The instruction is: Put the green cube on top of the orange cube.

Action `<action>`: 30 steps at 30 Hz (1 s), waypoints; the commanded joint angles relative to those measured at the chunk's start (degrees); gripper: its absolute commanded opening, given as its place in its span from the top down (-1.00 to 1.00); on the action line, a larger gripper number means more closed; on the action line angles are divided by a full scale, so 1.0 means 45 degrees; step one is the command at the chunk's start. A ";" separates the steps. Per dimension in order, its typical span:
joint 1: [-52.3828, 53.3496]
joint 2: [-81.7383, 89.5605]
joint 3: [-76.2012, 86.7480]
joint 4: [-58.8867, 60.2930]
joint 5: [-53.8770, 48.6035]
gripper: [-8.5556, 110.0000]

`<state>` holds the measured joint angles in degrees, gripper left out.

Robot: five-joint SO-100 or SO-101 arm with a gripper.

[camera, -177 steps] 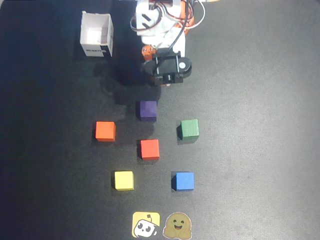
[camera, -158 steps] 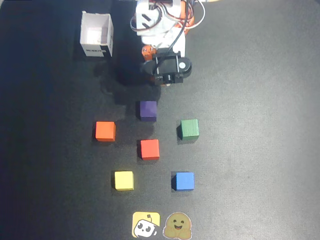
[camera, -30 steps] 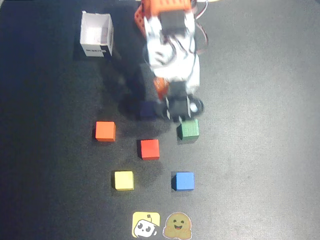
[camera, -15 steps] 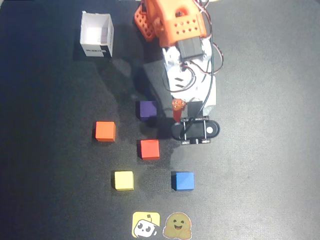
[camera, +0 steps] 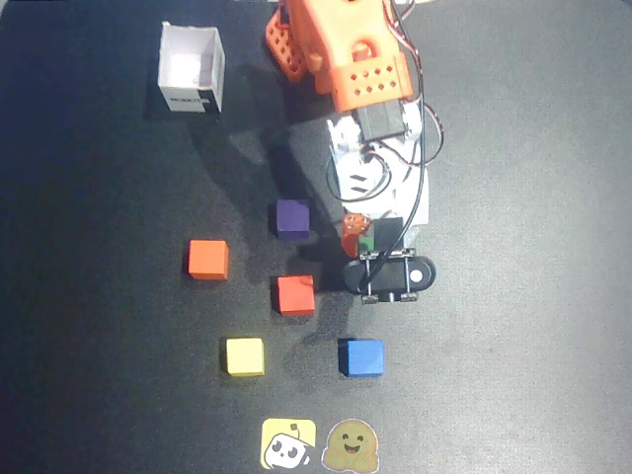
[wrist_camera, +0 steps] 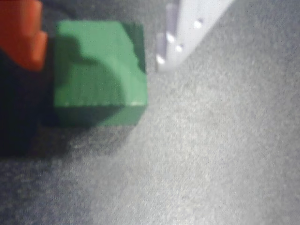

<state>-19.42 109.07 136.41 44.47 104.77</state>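
Overhead view, nearest edge first: two stickers are seen at the bottom of the dark surface, a yellow sticker with a white cartoon figure and, just right of it, a brown smiling-blob sticker. Farther in, a yellow cube lies to the left and a blue cube to the right, well apart. Beyond these, a red cube sits near the middle, and the orange cube lies to its left and slightly farther away, bare on top. A purple cube is placed farther still, above the red one in the picture.

The arm reaches in from the far edge, its orange and white body stretched toward the right of the red cube. The gripper is lowered over the green cube, of which only a small patch is visible between arm parts. At the far left a white open box stands alone.

Wrist view: the green cube rests on the grey surface, filling the upper left. The orange finger is seen at its left edge, while the white finger stands off its right side with a gap between; the fingers are spread around the cube and not clamped on it.
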 commanded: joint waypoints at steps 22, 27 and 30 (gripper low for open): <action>0.0000 -0.0625 0.1484 -0.2305 0.0176 0.75; 0.0020 -0.0488 0.1504 -0.2109 0.0156 0.76; 0.0137 -0.0059 0.1250 -0.1504 0.0000 0.76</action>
<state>-19.34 106.52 143.00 35.60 105.03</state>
